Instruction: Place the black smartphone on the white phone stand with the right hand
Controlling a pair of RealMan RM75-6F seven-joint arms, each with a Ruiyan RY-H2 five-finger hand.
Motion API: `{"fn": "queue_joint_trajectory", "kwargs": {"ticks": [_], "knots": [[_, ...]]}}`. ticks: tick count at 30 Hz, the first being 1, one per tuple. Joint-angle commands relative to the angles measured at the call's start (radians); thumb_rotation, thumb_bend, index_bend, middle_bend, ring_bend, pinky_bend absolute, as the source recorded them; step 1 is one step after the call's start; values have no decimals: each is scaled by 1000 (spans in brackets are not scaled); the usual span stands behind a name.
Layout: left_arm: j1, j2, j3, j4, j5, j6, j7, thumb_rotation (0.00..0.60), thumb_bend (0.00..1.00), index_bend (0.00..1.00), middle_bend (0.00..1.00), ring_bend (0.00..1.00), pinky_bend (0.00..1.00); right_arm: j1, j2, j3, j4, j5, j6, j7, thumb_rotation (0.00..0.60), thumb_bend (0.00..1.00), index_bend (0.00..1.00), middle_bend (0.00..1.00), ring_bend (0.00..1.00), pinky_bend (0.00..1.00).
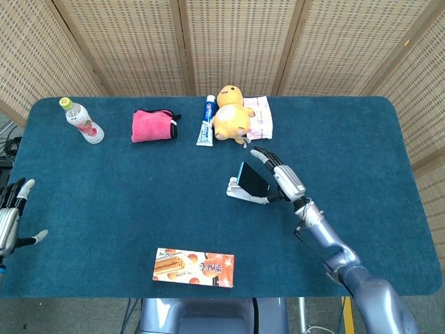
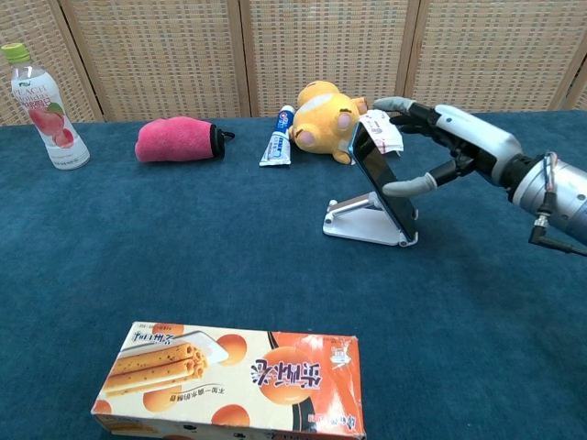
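The black smartphone (image 2: 382,181) leaned tilted on the white phone stand (image 2: 359,223), long axis sloping upward; the right hand (image 2: 449,142) fingers (image 2: 410,186) spread just beside it.

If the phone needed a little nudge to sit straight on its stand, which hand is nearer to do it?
The right hand. Its fingers are spread open right beside the black smartphone, which leans on the white phone stand. The left hand sits at the table's far left edge, well away from it.
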Motion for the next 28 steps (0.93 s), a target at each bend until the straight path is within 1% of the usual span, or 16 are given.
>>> {"fn": "queue_joint_trajectory", "kwargs": {"ticks": [1,3,7,11,13,14,16,17,18,19,22,23,27,28], "knots": [[5,4,4,-3,13,9,-9,600,0,0,0,0,0,-24,46,2,-48,-1,40,-36,600,0,0,0,0,23],[8,6,5,-5,21,16,-13,600,0,0,0,0,0,-38,77,0,-72,-3,67,-56,600,0,0,0,0,19],[18,11,8,-7,38,37,-22,600,0,0,0,0,0,-91,196,-16,-174,-19,140,-142,600,0,0,0,0,11],[31,15,11,-9,59,64,-35,600,0,0,0,0,0,-165,340,-44,-311,-26,193,-294,600,0,0,0,0,4],[34,16,12,-10,65,72,-39,600,0,0,0,0,0,-185,374,-50,-349,-24,202,-337,600,0,0,0,0,1],[39,18,13,-11,73,84,-44,600,0,0,0,0,0,-217,414,-57,-387,-15,218,-396,600,0,0,0,0,0],[50,22,18,-14,92,106,-52,600,0,0,0,0,0,-278,484,-64,-481,10,250,-519,600,0,0,0,0,0],[52,23,19,-14,96,110,-54,600,0,0,0,0,0,-294,500,-64,-508,21,256,-554,600,0,0,0,0,0],[57,24,21,-14,105,121,-55,600,0,0,0,0,0,-327,531,-64,-563,44,270,-630,600,0,0,0,0,0],[63,24,24,-13,115,133,-56,600,0,0,0,0,0,-367,570,-60,-655,74,293,-725,600,0,0,0,0,0],[71,23,28,-11,129,149,-59,600,0,0,0,0,0,-439,629,-45,-824,146,340,-892,600,0,0,0,0,0],[75,23,29,-12,134,155,-62,600,0,0,0,0,0,-468,650,-40,-899,173,363,-952,600,0,0,0,0,0],[85,24,34,-12,153,174,-68,600,0,0,0,0,0,-527,703,-43,-1049,214,395,-1040,600,0,0,0,0,0],[87,24,35,-14,157,178,-67,600,0,0,0,0,0,-535,712,-44,-1067,218,396,-1049,600,0,0,0,0,0]]}}
